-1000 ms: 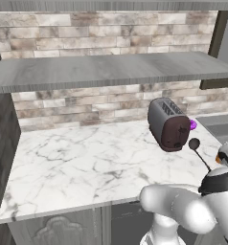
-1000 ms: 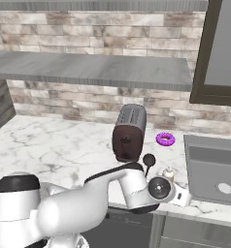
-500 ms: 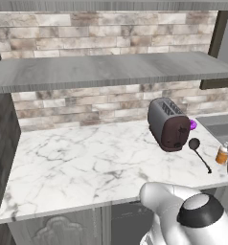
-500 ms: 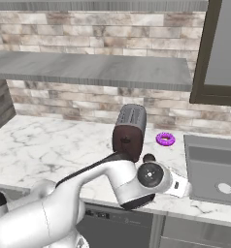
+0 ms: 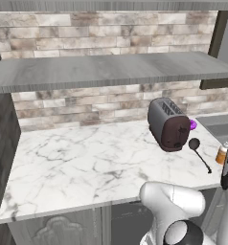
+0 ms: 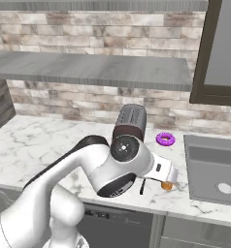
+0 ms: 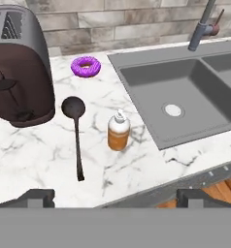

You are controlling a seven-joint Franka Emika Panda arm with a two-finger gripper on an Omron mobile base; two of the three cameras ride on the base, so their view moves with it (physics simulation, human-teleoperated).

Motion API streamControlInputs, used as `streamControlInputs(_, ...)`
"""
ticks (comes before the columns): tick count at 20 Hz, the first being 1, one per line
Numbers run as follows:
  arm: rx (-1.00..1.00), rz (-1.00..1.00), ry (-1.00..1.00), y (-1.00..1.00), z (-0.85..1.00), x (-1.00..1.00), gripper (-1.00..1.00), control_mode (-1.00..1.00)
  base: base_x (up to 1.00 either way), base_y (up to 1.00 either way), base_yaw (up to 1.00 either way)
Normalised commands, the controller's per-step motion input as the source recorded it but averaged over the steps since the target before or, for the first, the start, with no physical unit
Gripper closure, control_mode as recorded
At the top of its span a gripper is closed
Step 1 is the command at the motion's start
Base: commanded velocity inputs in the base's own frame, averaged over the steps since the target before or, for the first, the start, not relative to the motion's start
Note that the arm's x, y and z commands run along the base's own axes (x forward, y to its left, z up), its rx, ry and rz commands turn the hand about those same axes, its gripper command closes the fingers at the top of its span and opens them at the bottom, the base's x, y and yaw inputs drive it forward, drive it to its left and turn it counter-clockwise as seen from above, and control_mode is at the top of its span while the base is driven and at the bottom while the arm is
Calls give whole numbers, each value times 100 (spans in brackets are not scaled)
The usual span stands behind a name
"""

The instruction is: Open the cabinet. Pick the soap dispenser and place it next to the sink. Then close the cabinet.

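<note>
The tabletop [image 7: 49,160] is glossy white marble with grey veins. The sink [image 7: 185,97] looks matt grey. The soap dispenser [image 7: 119,131] is smooth orange plastic, white-topped. The toaster [image 7: 18,72] is dark and satiny; the ladle [image 7: 74,126] matt black. The cabinet [image 5: 111,69] shelves show grey wood grain.

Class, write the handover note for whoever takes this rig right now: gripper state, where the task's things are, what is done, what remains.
Gripper: open, holding nothing, above the counter's front edge.
Soap dispenser: upright on the marble countertop, just beside the sink, with the black ladle on its other side.
Cabinet: shelves exposed, no door across them.
Done: dispenser placed by the sink.
Left: close the cabinet.
</note>
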Motion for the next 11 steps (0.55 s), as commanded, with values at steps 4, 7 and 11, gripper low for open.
streamControlInputs(4,0,0,11,83,44,-55,-100,-100,0,0,0)
streamControlInputs(7,0,0,5,86,35,-65,-100,-100,0,0,0)
streamControlInputs(11,0,0,0,83,40,-75,-100,-100,0,0,0)
